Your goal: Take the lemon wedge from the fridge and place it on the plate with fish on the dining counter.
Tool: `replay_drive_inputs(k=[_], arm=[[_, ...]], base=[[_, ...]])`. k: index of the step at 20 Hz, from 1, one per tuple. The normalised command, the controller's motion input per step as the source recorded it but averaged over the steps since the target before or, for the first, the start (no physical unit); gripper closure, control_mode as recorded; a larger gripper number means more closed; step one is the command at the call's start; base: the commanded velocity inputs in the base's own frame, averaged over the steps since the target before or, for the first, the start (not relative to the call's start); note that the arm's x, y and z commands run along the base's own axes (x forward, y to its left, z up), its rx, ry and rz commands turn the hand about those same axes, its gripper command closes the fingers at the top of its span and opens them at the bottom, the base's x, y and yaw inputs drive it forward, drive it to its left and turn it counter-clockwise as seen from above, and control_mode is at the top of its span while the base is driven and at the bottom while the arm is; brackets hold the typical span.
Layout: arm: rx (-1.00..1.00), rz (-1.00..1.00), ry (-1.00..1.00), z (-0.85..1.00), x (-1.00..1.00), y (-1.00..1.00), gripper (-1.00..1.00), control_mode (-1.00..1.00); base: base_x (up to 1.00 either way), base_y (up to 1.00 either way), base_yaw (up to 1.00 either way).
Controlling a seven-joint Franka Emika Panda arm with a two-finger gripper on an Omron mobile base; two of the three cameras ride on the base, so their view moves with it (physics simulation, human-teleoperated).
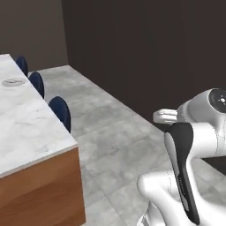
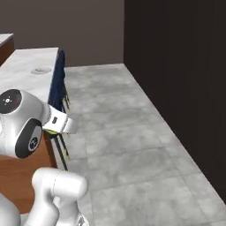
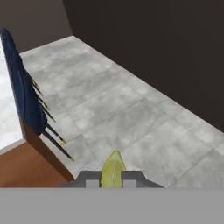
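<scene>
In the hand view, my gripper [image 3: 113,178] is shut on the lemon wedge [image 3: 113,168], a small yellow-green pointed piece standing between the dark fingertips [image 3: 91,178]. The hand [image 1: 164,116] hangs over the grey floor, to the right of the dining counter [image 1: 26,128], a white marble top on brown wooden sides. Far back on that top lies a small, low whitish plate [image 1: 13,82], also seen as the plate [image 2: 41,70] from the right; I cannot make out what is on it. The fridge is out of view.
Navy blue stools [image 1: 61,112] line the counter's right side, all of which [image 3: 22,92] stand well ahead of the hand, off to the left. A dark wall [image 1: 154,53] runs along the right. Grey tiled floor [image 2: 123,132] lies between the wall and the counter.
</scene>
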Motion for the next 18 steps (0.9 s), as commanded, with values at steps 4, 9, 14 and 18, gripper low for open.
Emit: replay_drive_inputs(k=[4,9,14,18], arm=[[0.0,0.0,0.0,0.0,0.0,0.0,1.0,1.0],[0.0,0.0,0.0,0.0,0.0,0.0,1.0,1.0],[0.0,0.0,0.0,0.0,0.0,0.0,1.0,1.0],[0.0,0.0,0.0,0.0,0.0,0.0,1.0,1.0]], base=[[1.0,-0.86,0.21],[1.0,-0.66,0.29],[1.0,-0.3,0.44],[1.0,-0.08,0.52]])
